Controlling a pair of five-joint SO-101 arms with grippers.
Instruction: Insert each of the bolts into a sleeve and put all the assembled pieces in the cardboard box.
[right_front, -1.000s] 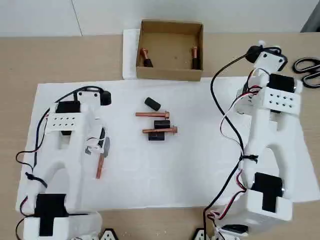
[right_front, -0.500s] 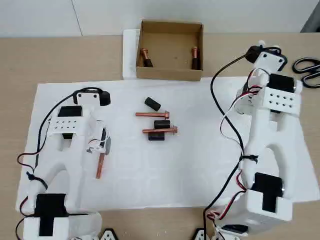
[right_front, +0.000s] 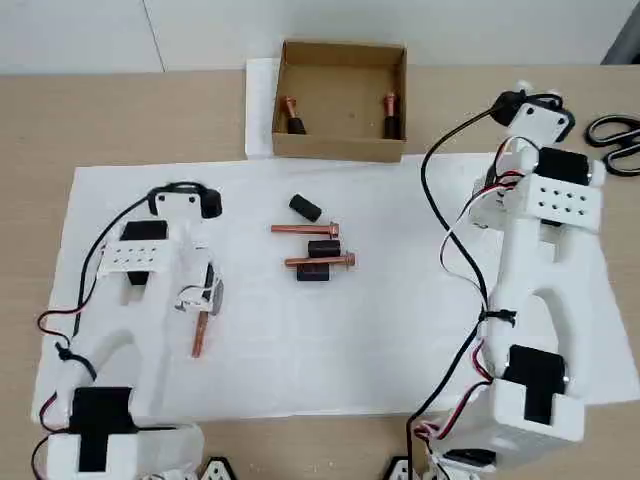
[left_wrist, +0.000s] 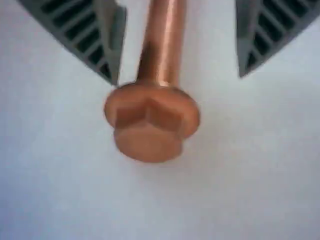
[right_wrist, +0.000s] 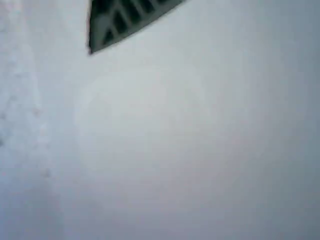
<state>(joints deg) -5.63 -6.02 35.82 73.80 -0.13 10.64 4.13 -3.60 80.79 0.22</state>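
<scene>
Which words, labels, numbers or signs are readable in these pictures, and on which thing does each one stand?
None: no text can be read. The box, the white sheet and the bolt carry no visible print or marks.

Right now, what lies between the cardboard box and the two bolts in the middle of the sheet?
A lone black sleeve lies there on the white sheet; the high view shows it.
</scene>
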